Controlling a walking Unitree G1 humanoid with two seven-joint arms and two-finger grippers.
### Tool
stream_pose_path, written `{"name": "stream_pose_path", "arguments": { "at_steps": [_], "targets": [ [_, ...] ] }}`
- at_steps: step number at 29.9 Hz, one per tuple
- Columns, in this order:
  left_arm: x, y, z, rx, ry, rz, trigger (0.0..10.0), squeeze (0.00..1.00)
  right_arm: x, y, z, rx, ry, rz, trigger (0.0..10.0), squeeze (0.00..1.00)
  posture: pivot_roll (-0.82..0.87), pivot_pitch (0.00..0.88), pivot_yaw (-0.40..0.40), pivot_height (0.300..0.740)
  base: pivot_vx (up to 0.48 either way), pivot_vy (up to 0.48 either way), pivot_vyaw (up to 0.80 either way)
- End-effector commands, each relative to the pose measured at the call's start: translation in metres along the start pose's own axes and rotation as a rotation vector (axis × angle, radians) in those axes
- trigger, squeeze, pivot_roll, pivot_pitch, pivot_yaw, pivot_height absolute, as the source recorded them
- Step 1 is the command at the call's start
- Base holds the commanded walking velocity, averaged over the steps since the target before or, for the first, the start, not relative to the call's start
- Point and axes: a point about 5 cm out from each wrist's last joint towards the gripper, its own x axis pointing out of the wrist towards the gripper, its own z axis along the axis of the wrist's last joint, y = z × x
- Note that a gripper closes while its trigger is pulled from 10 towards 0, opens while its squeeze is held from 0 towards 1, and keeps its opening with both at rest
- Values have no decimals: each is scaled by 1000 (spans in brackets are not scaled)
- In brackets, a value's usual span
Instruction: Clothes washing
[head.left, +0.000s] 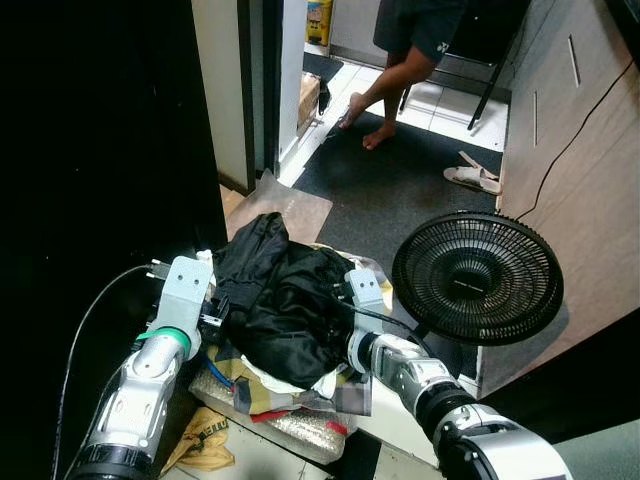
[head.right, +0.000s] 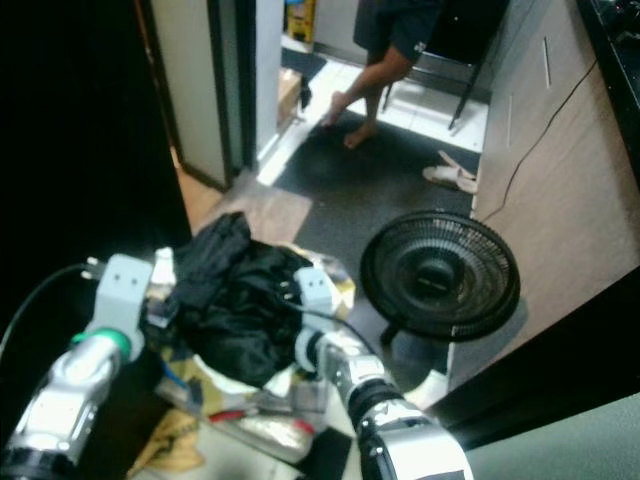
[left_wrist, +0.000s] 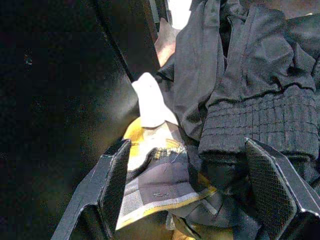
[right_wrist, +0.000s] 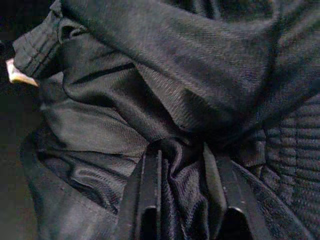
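A black jacket (head.left: 280, 300) lies heaped on a pile of laundry, over a plaid cloth (head.left: 300, 395). My left gripper (left_wrist: 187, 150) stands open at the pile's left side, its fingers (left_wrist: 112, 180) spread wide either side of the jacket's ribbed cuff (left_wrist: 255, 122) and the plaid cloth (left_wrist: 160, 180). My right gripper (right_wrist: 181, 157) is shut on a fold of the black jacket (right_wrist: 165, 85) at the pile's right side. In the left eye view only the right gripper presses into the heap; the left is held beside it.
A black floor fan (head.left: 477, 278) stands close to the right of the pile. A yellow cloth (head.left: 200, 440) lies on the floor by my left arm. A person (head.left: 410, 60) stands barefoot beyond the doorway; slippers (head.left: 472, 177) lie on the dark mat.
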Motion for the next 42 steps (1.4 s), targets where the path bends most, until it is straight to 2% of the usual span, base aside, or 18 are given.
{"name": "stream_pose_path", "arguments": {
  "at_steps": [1,10,12,16,17,20,21,22,24,27,30,32,35,36,38,39,41,42],
  "targets": [
    [-4,1,-9,-12,35,4,10000,0,-2,-2,-19,41,69,-15,0,0,151,226,-22,731,0,0,0],
    [-6,1,-8,-13,36,8,10000,0,-3,-6,-5,38,-3,-22,0,0,146,215,-18,731,0,0,0],
    [-9,2,-5,-13,25,11,10000,0,-6,-12,25,-35,-140,-48,0,0,141,200,-16,731,0,0,0],
    [-14,5,2,-17,-2,17,10000,0,-18,-25,61,-121,-312,-137,0,0,138,196,-15,731,0,0,0],
    [-16,7,6,-19,-17,20,10000,0,-26,-31,78,-161,-398,-177,6941,0,135,183,-11,731,0,0,0],
    [-20,9,12,-22,-36,23,10000,0,-38,-36,101,-206,-510,-213,7961,0,133,179,-9,731,0,0,0],
    [-23,11,17,-22,-57,27,10000,0,-53,-40,124,-264,-624,-248,9922,0,129,166,-4,731,0,0,0],
    [-26,13,23,-25,-77,32,10000,0,-69,-41,145,-322,-730,-277,10000,0,129,161,-3,731,0,0,0],
    [-26,13,23,-25,-77,32,10000,0,-69,-41,145,-322,-730,-277,10000,0,129,161,-3,731,0,0,0],
    [-29,14,39,-21,-135,37,10000,0,-114,-33,197,-462,-1005,-332,10000,0,123,132,1,731,0,0,0],
    [-28,14,46,-15,-158,35,10000,0,-131,-29,214,-500,-1088,-359,10000,0,121,125,2,731,0,0,0],
    [-25,11,58,-16,-195,28,10000,0,-159,-18,242,-550,-1239,-391,10000,0,115,110,5,731,0,0,0],
    [-24,9,64,-21,-213,23,10000,0,-174,-9,255,-577,-1315,-388,10000,0,111,103,5,731,0,0,0],
    [-24,7,71,-34,-234,19,10000,0,-192,5,269,-600,-1411,-364,10000,0,107,96,4,731,0,0,0],
    [-24,7,71,-34,-234,19,10000,0,-192,5,269,-600,-1411,-364,10000,0,107,96,4,731,0,0,0],
    [-23,6,79,-57,-260,16,10000,0,-210,20,281,-624,-1511,-336,10000,0,102,79,0,731,0,0,0],
    [-23,6,79,-57,-260,16,10000,0,-210,20,281,-624,-1511,-336,10000,0,102,79,0,731,0,0,0],
    [-25,4,89,-87,-289,13,10000,0,-231,33,289,-633,-1610,-325,10000,0,103,67,-2,731,0,0,0]
  ]
}}
